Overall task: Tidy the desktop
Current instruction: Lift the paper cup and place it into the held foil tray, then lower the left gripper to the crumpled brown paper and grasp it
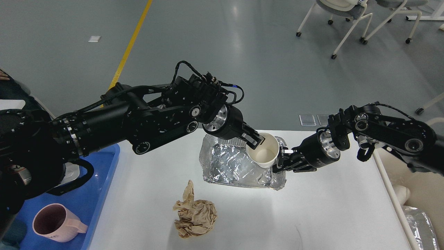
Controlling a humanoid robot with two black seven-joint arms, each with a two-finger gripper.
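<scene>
In the head view, the white table (329,215) is filling the lower frame, its long axis running left to right, near edge cut off. The left end effector (256,139) is pinching the rim of a white paper cup (263,152), held above a foil tray (236,166). The right end effector (282,160) is gripping the cup's opposite side. Crumpled brown paper (195,215) is lying nearer. A pink mug (55,222) is sitting in the blue tray (100,180) at left.

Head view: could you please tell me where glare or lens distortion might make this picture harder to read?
Head view: the crinkled foil tray throws bright patchy reflections; a pale light streak lies on the grey floor; the desktop edges bow slightly, suggesting wide-angle distortion.
</scene>
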